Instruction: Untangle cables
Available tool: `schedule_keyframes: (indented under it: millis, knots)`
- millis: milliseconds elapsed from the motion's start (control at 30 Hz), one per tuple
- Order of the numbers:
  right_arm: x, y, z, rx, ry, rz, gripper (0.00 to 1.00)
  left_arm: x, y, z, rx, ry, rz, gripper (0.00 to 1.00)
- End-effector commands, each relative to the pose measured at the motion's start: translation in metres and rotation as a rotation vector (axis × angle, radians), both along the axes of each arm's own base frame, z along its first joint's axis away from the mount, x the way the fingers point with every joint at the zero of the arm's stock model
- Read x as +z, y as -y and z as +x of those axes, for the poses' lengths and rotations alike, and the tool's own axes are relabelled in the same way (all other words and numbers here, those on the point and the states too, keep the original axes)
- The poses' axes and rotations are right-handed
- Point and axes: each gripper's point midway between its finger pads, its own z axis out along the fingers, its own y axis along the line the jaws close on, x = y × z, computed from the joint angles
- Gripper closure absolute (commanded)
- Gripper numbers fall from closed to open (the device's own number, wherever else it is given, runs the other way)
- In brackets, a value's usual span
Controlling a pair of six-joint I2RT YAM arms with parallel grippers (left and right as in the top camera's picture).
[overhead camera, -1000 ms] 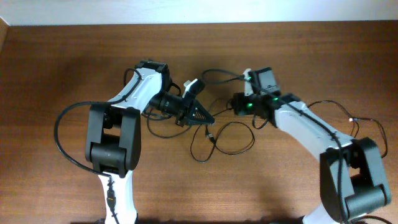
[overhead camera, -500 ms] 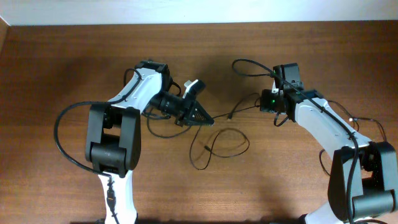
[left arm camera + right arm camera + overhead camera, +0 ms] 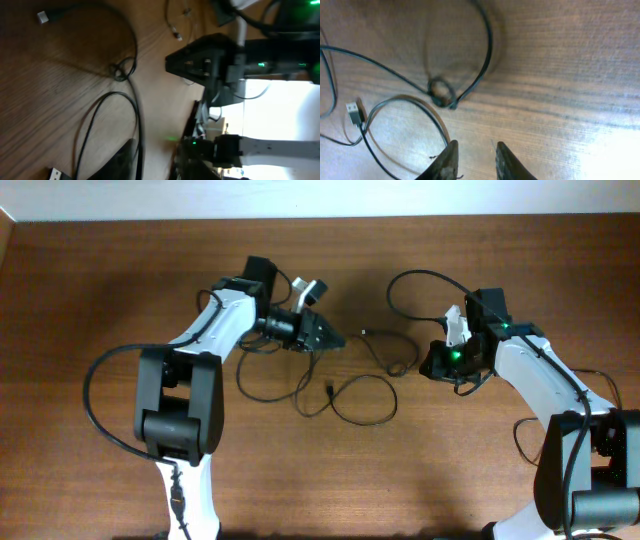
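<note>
Surface: the cables lie in slack loops near its centre. Right hand: fingers slightly spread, empty, above them. Left hand: slightly open. Expect light, limp, thin wire (probably slippery); pinch close beside the small knot, not the plug.

The right pincer is cropped by the bottom edge of its wrist view, just below the knot in the cables; only its fingertips show. From above, its own wrist covers it, and the knot is too small to find. The left pincer reads as a dark point overhead. Up close, one blurred finger below the knot is cut off, as is a plug. Its jaws are slightly parted.
</note>
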Motion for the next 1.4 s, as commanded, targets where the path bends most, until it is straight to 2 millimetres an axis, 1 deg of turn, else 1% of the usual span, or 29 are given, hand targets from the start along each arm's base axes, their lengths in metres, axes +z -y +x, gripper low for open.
schedule_keyframes:
  millis: [0,33,67,100,133,167,200,233,267,300,333,367,400,800,967,1000,1033,1067,1133,1200,1367]
  knots:
    - [0.008,-0.006,0.001,0.046,0.032,0.013,0.74,-0.009,0.014,-0.007,-0.009,0.036,0.173,0.35]
    - [0.008,-0.006,0.004,0.054,0.047,0.012,0.73,-0.012,0.014,-0.006,-0.008,0.046,0.201,0.30]
    - [0.009,-0.006,0.008,0.067,0.070,0.010,0.74,-0.017,0.012,-0.003,0.011,0.047,0.258,0.28]
    - [0.009,-0.006,0.014,0.068,0.094,0.006,0.74,-0.021,0.007,0.004,0.045,0.047,0.325,0.32]
    - [0.008,-0.006,0.017,0.068,0.103,0.006,0.74,-0.020,0.006,0.007,0.055,0.054,0.357,0.36]
    - [0.006,-0.006,0.019,0.067,0.105,0.007,0.74,-0.018,0.008,0.007,0.052,0.061,0.371,0.38]
    - [0.003,-0.006,0.020,0.067,0.103,0.007,0.74,-0.018,0.010,0.008,0.057,0.073,0.410,0.36]
    - [0.001,-0.006,0.021,0.065,0.100,0.008,0.73,-0.024,0.010,0.010,0.079,0.086,0.479,0.36]
    - [-0.001,-0.006,0.021,0.065,0.097,0.007,0.64,-0.031,0.011,0.012,0.086,0.119,0.545,0.35]
    - [-0.002,-0.006,0.020,0.065,0.093,0.007,0.42,-0.036,0.010,0.012,0.086,0.145,0.599,0.34]
    - [-0.002,-0.006,0.018,0.065,0.085,0.007,0.01,-0.039,0.010,0.012,0.085,0.160,0.632,0.27]
    - [-0.003,-0.006,0.013,0.064,0.064,0.006,0.01,-0.041,0.009,0.012,0.085,0.174,0.659,0.07]
    - [-0.004,-0.006,0.011,0.064,0.053,0.006,0.02,-0.042,0.007,0.013,0.090,0.184,0.681,0.01]
    - [-0.004,-0.006,0.012,0.064,0.055,0.006,0.02,-0.043,0.005,0.014,0.093,0.188,0.693,0.01]
    - [-0.004,-0.006,0.012,0.064,0.055,0.006,0.02,-0.041,0.009,0.022,0.106,0.221,0.674,0.00]
    - [-0.004,-0.006,0.012,0.064,0.055,0.006,0.02,-0.040,0.012,0.024,0.108,0.231,0.664,0.08]
    - [-0.004,-0.005,0.012,0.064,0.055,0.006,0.02,-0.037,0.018,0.026,0.106,0.247,0.638,0.07]
    - [-0.004,-0.006,0.012,0.065,0.056,0.006,0.02,-0.034,0.024,0.029,0.107,0.270,0.617,0.01]
    - [-0.004,-0.006,0.012,0.064,0.055,0.006,0.02,-0.028,0.040,0.037,0.109,0.336,0.582,0.01]
    - [-0.004,-0.006,0.012,0.064,0.055,0.006,0.02,-0.027,0.053,0.032,0.088,0.362,0.574,0.01]
    - [-0.004,-0.005,0.012,0.064,0.055,0.006,0.02,-0.030,0.068,0.022,0.060,0.399,0.611,0.01]
